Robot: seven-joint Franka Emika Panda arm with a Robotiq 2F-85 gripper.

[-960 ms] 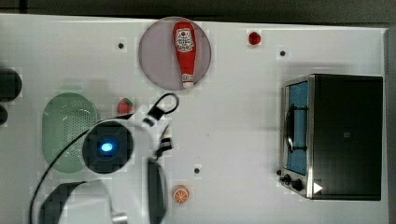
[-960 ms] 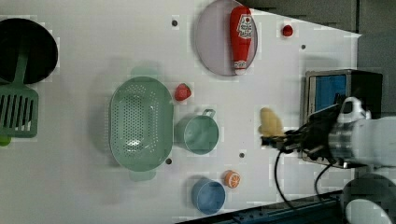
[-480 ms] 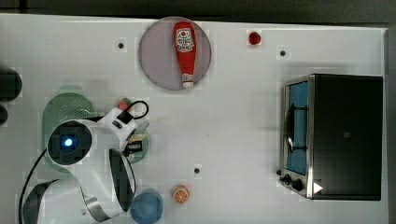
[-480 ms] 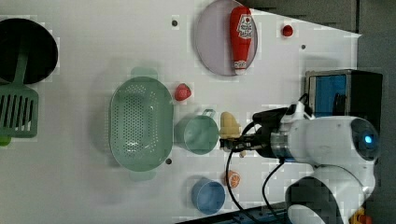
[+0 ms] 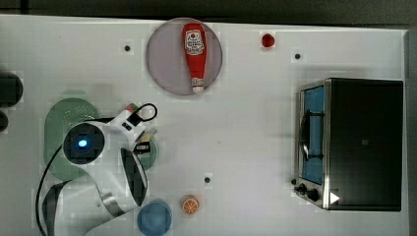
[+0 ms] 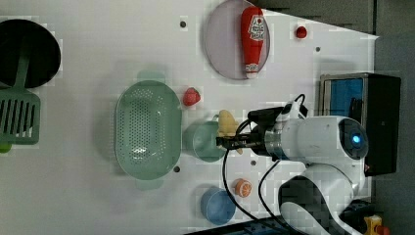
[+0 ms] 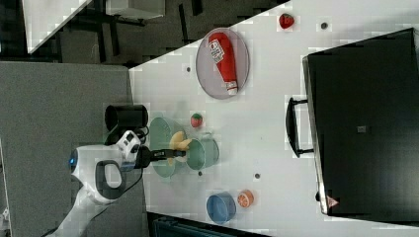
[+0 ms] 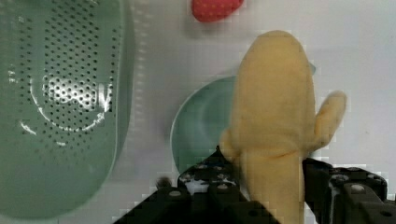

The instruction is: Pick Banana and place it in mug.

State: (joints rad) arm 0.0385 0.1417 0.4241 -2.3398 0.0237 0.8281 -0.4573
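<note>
The gripper grasps the banana by its lower part, one jaw on each side, so most of the fruit sticks out past the fingertips and can go in first. In the left view the banana hangs over the rim of the mug, on the side away from the basket; the right view shows it above the mug and not yet inside. I judge this the last stretch of the carry: the fruit is lined up over the opening but seems off-centre, so a drop now might catch the rim. The strawberry lies just beside the mug, near enough to be a bystander only. The blue cup and orange sit apart on the surface, and the ketchup bottle rests on its plate, well clear.
</note>
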